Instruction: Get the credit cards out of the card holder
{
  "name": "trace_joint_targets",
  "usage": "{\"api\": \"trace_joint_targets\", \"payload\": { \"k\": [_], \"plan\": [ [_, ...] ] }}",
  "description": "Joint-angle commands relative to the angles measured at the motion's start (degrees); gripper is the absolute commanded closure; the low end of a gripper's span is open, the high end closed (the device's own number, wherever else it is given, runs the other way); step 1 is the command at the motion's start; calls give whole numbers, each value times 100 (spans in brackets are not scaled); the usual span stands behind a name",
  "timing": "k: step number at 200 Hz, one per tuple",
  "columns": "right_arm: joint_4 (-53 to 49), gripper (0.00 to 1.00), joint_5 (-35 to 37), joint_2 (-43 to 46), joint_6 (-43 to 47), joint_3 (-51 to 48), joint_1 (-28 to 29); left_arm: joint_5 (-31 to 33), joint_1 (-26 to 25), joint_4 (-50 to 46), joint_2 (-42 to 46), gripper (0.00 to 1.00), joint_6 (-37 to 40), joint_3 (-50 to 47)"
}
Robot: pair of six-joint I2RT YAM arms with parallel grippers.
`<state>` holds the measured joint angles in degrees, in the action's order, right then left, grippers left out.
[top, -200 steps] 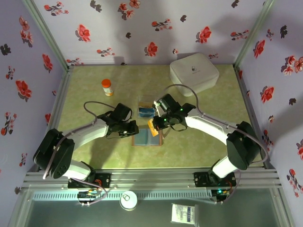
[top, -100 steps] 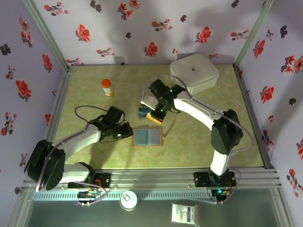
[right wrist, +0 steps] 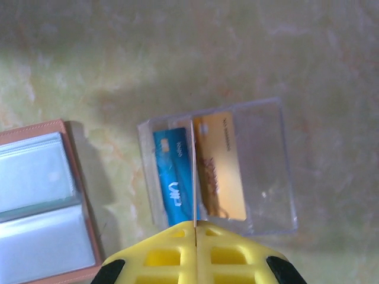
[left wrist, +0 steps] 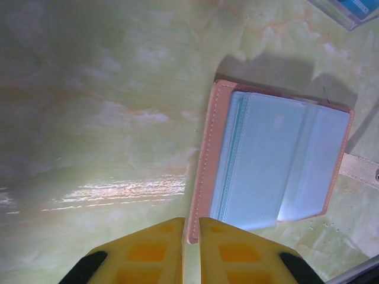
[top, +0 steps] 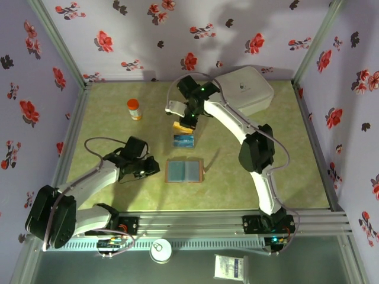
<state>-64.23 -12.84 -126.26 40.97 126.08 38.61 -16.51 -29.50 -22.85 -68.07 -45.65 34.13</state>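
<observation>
Drop-off step: the right gripper [right wrist: 194, 228] pinches 1 credit card [right wrist: 192, 171] edge-on over the clear tray [right wrist: 269, 177] (2 cards [right wrist: 220, 165] inside); next, release. The left gripper [left wrist: 190, 223], nearly closed, empty, hovers beside the open card holder [left wrist: 272, 160].

In the right wrist view the wallet [right wrist: 41, 201] is cut off by the left and bottom edges. The card [right wrist: 193, 171] pinched in the right tool [right wrist: 195, 236] is seen edge-on, so its face is hidden. The print on the blue card [right wrist: 174, 177] and the orange card [right wrist: 222, 171] is too blurred to read, and in the left wrist view the clear tray [left wrist: 349, 9] is cropped by the top right corner.
</observation>
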Motion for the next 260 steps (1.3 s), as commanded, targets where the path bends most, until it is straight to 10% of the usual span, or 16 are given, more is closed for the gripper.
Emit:
{"api": "trace_joint_targets", "payload": {
  "k": [1,114,171,260],
  "plan": [
    [-499,100,-166,-345,317,538,-106,20,130,-190,164,87,178,-120],
    [-431,100,-451,-1096,731,687,-284,-98,409,-11,-76,87,314,-214],
    [-123,83,-437,-967,496,642,-318,-187,449,121,-229,86,322,-208],
    [1279,91,-197,-235,-718,-660,-353,-478,454,338,-303,87,296,-142]
  ]
}}
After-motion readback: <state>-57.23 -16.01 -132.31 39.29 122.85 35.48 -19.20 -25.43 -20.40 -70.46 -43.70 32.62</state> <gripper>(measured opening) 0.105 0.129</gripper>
